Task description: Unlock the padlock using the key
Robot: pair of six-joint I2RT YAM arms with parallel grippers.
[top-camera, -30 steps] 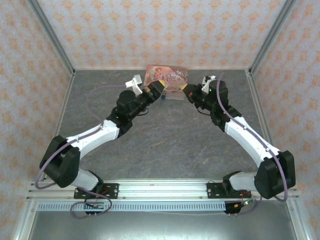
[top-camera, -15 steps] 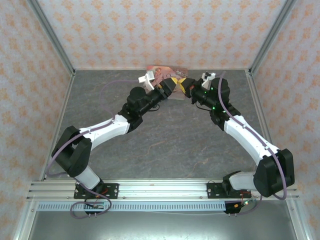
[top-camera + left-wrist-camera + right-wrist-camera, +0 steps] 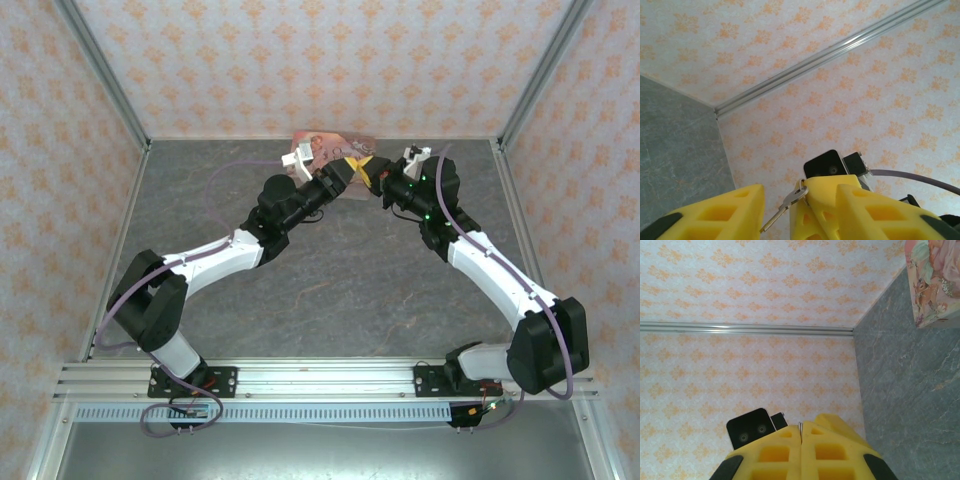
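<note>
Orange-patterned walls enclose a grey table point(image 3: 330, 300). Just in front of the pink tin point(image 3: 325, 142), the right gripper point(image 3: 801, 428) has its jaws closed on the key point(image 3: 786, 203). The left gripper point(image 3: 349, 169) has its jaws apart, either side of the key's blade.

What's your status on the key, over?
Right gripper shut on key. Left gripper: jaws open, either side of key blade. Pink tin just beyond both grippers.
</note>
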